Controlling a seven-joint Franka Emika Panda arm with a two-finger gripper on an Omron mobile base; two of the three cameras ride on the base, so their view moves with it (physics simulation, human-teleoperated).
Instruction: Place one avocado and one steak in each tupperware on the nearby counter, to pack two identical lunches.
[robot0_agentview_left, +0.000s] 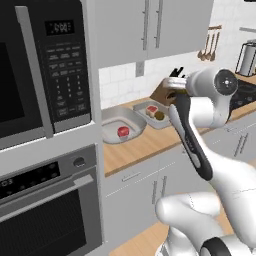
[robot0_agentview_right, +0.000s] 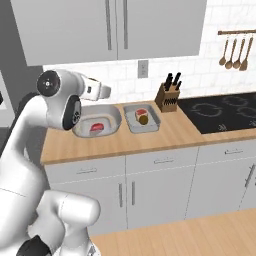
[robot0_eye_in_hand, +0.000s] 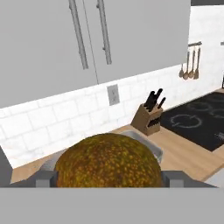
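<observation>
Hand view: gripper (robot0_eye_in_hand: 109, 186) is clamped on an avocado (robot0_eye_in_hand: 108, 161) (brown, speckled), fingertips (robot0_eye_in_hand: 46, 178) pressing its sides. Right base view: wooden counter (robot0_agentview_right: 165, 137) carries two grey tupperware. Rounded tupperware (robot0_agentview_right: 113, 113), on the left, has one steak (robot0_agentview_right: 97, 128). Rectangular tupperware (robot0_agentview_right: 152, 120), just beside it, has a steak (robot0_agentview_right: 141, 112) touching a second avocado (robot0_agentview_right: 143, 119). Knife block (robot0_agentview_right: 168, 97) stands nr the cooktop (robot0_agentview_right: 222, 112). Left base view: microwave (robot0_agentview_left: 42, 65) above oven (robot0_agentview_left: 47, 200).

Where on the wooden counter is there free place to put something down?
The counter is bare along its front edge and between the right tupperware and the cooktop. The back is crowded: left tupperware, right tupperware, knife block. The gripper holds an avocado.
</observation>
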